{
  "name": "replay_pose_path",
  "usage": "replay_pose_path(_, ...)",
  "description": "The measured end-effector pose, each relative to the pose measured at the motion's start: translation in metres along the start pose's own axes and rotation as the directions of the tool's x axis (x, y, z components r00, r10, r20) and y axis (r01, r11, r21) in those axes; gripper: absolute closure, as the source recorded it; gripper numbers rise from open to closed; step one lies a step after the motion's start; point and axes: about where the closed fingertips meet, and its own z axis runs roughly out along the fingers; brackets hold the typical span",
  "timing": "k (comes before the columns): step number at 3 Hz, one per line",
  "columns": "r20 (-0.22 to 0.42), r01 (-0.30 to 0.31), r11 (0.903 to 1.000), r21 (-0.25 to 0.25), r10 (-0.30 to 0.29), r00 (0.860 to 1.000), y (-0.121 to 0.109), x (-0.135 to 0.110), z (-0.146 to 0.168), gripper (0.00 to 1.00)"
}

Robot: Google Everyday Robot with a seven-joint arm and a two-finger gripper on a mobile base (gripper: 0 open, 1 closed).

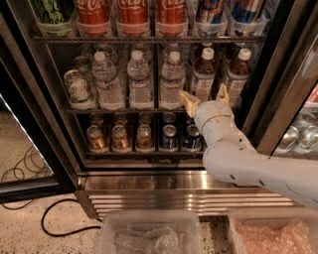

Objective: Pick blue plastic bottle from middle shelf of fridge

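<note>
The fridge (164, 176) stands open with a ribbed steel base. Its middle shelf (124, 110) is a dark wire rack lined with white-capped bottles. Two blue plastic bottles with dark drink stand at its right end, one (202, 75) left of the other (237, 73). My gripper (205, 97) is open just in front of the left blue bottle's lower half, one yellowish finger (189, 102) to each side. It holds nothing. My white arm reaches in from the lower right.
Clear water bottles (140, 79) and a green-white can (78, 89) fill the shelf's left. Cola cans (132, 12) stand above, small gold and blue cans (145, 137) below. Two clear bins (149, 233) sit on the floor. A black cable (54, 218) lies at left.
</note>
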Motion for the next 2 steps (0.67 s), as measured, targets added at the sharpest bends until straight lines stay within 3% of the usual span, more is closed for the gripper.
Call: replay_pose_path(2, 0.035, 0.002, 1.0, 0.003, -0.002, 0.999, 0.0012, -0.0114, 0.0019, 0.18)
